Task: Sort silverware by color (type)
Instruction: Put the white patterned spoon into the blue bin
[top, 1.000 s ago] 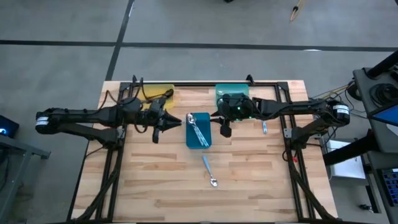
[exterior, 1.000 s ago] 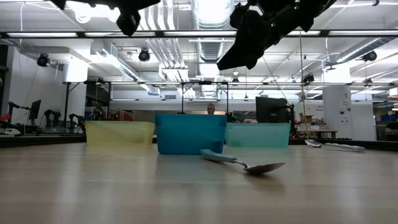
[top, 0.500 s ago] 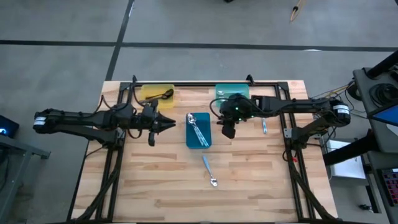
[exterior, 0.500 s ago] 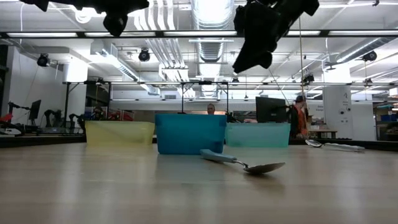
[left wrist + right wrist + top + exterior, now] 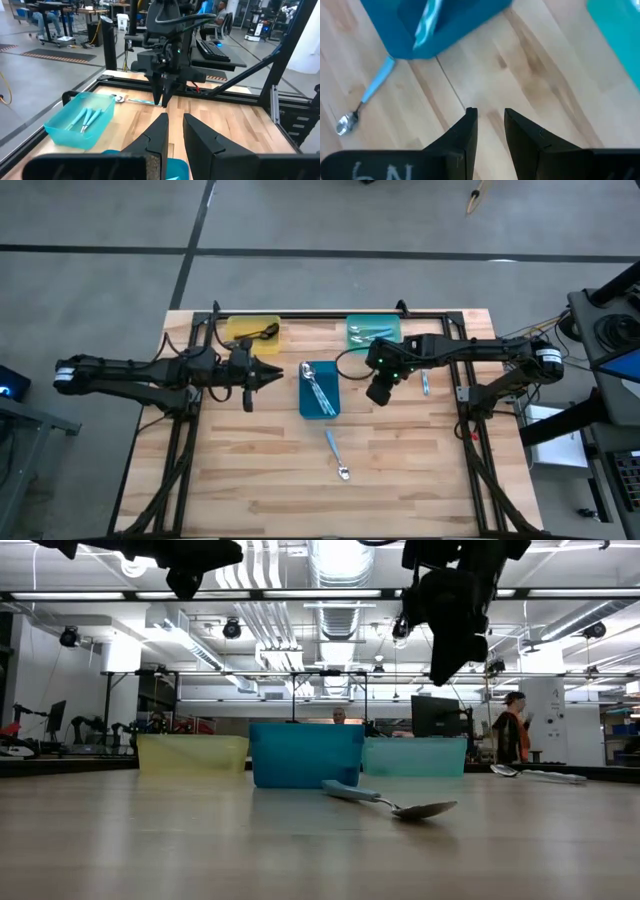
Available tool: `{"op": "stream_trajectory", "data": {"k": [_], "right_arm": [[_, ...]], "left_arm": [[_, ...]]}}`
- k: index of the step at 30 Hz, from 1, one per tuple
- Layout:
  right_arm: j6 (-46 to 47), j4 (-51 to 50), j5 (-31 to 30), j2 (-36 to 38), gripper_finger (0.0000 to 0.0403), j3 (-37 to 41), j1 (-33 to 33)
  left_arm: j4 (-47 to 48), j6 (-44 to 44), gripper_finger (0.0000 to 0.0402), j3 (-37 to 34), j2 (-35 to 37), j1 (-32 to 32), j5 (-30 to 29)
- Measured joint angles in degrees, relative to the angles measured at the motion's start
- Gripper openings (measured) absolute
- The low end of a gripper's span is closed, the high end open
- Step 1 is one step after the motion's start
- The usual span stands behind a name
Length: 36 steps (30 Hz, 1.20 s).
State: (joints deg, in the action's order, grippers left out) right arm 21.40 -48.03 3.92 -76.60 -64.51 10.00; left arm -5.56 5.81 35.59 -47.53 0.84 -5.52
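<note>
The right tool [image 5: 380,392] is held up in the air, just to the right of the blue plastic tray [image 5: 319,390]. Its two dark fingers [image 5: 465,132] are seen a little apart with only bare wood between them, so nothing is held. The left tool [image 5: 270,374] is held over the wooden tabletop [image 5: 250,470], left of the blue tray. Its fingers stand a little apart too, and nothing is held there.

One small spoon with a light blue handle and a shiny silver bowl [image 5: 336,454] is left lying loose on the tabletop, in front of the blue tray. Another small spoon with a blue handle [image 5: 425,384] lies just right of the right tool. Blue-handled spoons are already seen inside the blue tray. Some spoons lie in the teal plastic tray [image 5: 372,332], and a dark spoon [image 5: 266,331] lies in the yellow plastic tray [image 5: 250,332].

The loose spoon is judged to be light and stiff. The shiny bowl is likely slippery. It would best be gripped across the blue handle, near its middle.

A second ago the right tool was closer to the teal tray. It has been swung toward the near edge of the tabletop and to the right. The left tool has been pulled back a little toward its own side. A person is now seen far behind the tabletop.
</note>
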Motion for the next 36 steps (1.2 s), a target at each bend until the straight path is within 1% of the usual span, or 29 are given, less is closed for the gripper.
{"op": "stream_trajectory", "data": {"k": [8, 15, 19, 26, 36], "right_arm": [[2.1, -4.0, 0.0, 0.0, 0.0086, 0.0, 0.0], [1.6, -4.0, 0.1, 0.0, 0.0086, 0.0, 0.0], [1.5, -3.0, 0.1, 0.0, 0.0086, 0.0, 0.0], [1.3, 1.5, 0.0, 0.0, 0.0086, 0.0, 0.0], [1.1, 2.1, 0.0, 0.0, 0.0086, 0.0, 0.0]], "left_arm": [[0.0, 0.0, 0.0039, 0.0, -1.5, 0.0, 0.0], [-1.3, -0.2, 0.0039, 0.0, -1.9, 0.0, 0.0], [-2.4, -1.3, 0.0039, 0.0, -1.9, 0.0, -0.1], [-2.6, -1.8, 0.0039, 0.0, -1.9, 0.0, -0.1], [-2.6, -1.9, 0.0039, 0.0, -1.9, 0.0, -0.1]]}}
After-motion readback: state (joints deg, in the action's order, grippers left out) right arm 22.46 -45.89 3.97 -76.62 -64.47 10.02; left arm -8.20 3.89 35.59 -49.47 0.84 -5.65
